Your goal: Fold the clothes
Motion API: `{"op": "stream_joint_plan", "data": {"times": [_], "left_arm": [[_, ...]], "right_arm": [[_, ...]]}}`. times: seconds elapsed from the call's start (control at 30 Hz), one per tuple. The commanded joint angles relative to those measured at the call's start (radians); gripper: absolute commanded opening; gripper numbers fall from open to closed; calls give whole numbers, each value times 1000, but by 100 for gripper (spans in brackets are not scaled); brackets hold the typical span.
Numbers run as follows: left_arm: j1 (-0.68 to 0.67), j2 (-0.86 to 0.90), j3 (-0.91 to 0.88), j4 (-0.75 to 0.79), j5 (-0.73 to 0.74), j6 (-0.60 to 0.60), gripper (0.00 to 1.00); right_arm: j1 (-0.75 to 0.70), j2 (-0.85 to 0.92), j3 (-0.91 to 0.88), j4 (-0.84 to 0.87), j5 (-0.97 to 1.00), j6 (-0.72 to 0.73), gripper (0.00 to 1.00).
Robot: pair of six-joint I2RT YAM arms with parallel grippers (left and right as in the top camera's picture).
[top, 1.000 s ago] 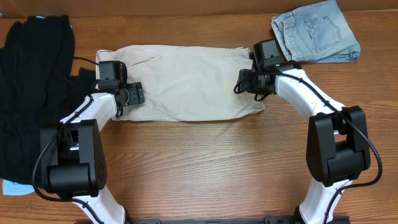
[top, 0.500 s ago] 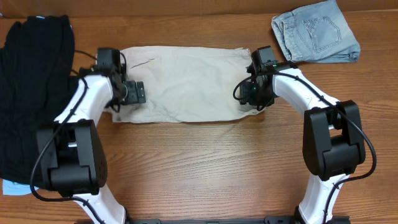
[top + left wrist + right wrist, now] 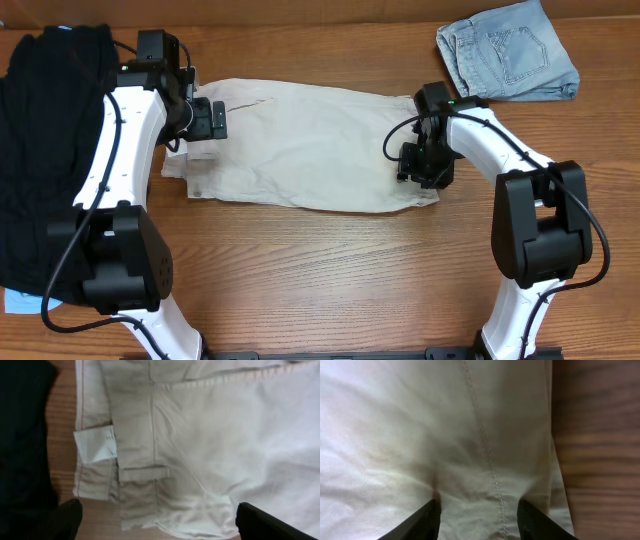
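The near half of the wooden table [image 3: 330, 280] shows the two arm bases. Beyond it, the khaki shorts [image 3: 310, 145] lie spread across the middle. Half a second ago they lay square to the edges. They are now skewed, with the right end drawn toward the near edge and the left end almost where it was.

The right gripper [image 3: 415, 170] has moved nearer with that end. Its fingers [image 3: 427, 520] are partly closed and press on the fabric on either side of a seam.

The left gripper [image 3: 213, 120] has shifted toward the far left corner. It hangs over the waistband with its fingers spread wide, beside the white label [image 3: 96, 445].

Black garments [image 3: 50, 150] are heaped along the left edge. Folded denim shorts [image 3: 508, 50] sit unmoved in the far right corner.
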Motion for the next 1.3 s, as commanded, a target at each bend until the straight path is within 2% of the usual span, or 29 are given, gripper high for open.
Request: {"op": "stream_joint_plan", "data": {"times": [0.0, 0.2, 0.4, 0.47, 0.7, 0.93, 1.13, 1.27], "left_arm": [[-2, 48, 18, 32, 10, 53, 100], [50, 151, 18, 103, -26, 53, 100], [128, 249, 18, 148, 22, 79, 100], [147, 266, 18, 155, 28, 80, 100], [162, 307, 18, 173, 234, 235, 100], [131, 377, 16, 160, 264, 235, 100], [82, 398, 11, 153, 372, 231, 89], [37, 399, 9, 142, 377, 230, 80]], "right_arm": [[-19, 34, -11, -24, 37, -7, 54], [-63, 34, -11, -41, 39, -9, 54], [-96, 34, -11, -47, 27, -14, 55], [-95, 34, -11, -45, 27, -14, 60], [-95, 34, -11, -38, 27, -13, 62], [-95, 34, -11, -38, 27, -13, 63], [-95, 34, -8, 9, -40, -13, 63], [-95, 34, 17, 37, -103, -13, 63]]}}
